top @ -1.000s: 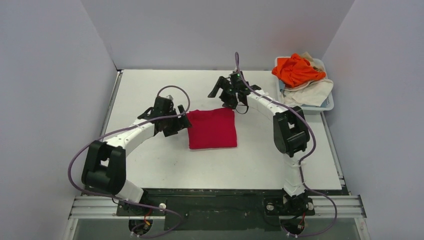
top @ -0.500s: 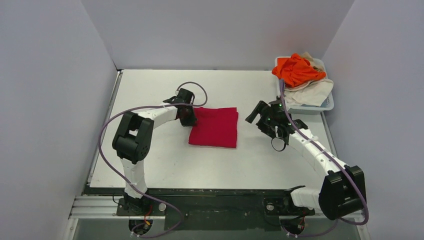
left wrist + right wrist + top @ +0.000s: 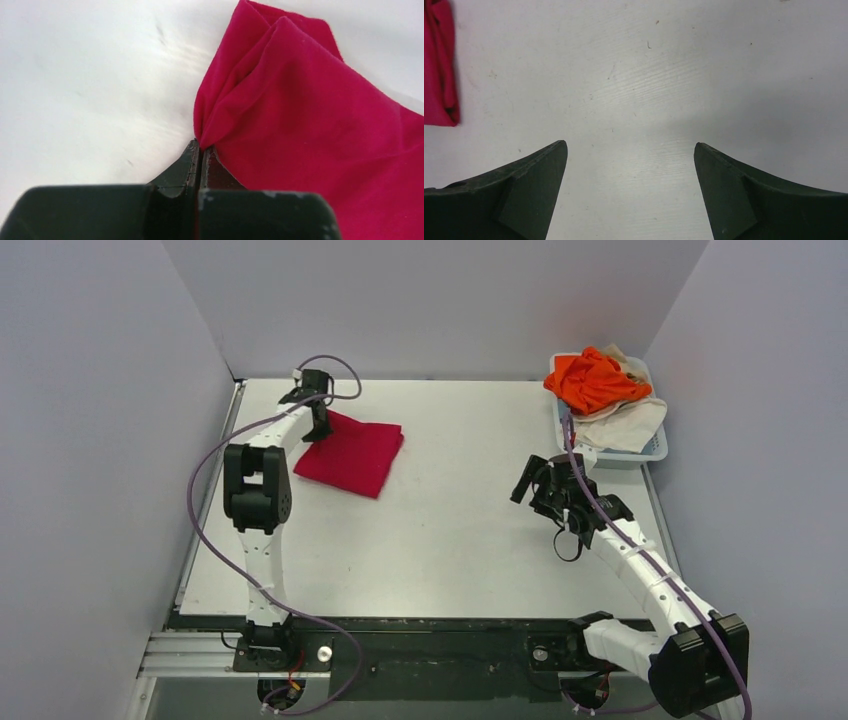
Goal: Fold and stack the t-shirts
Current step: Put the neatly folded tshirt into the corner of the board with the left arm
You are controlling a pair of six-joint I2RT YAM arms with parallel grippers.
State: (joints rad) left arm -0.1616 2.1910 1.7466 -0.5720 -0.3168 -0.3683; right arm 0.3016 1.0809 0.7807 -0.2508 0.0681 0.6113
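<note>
Your left claw [image 3: 200,148], clenched on the left side of the folded crimson t-shirt [image 3: 352,453], has dragged it toward the counter's [image 3: 450,540] far-left edge. Your right claw [image 3: 630,146], spread wide, has retreated rightward, leaving broad counter between them.

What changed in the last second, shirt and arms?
The left gripper, shut on the left side of the red shirt, dragged it from mid-table toward the far left. The right gripper swung away to the right, open. The orange shirt and cream shirt stayed in the basket.
</note>
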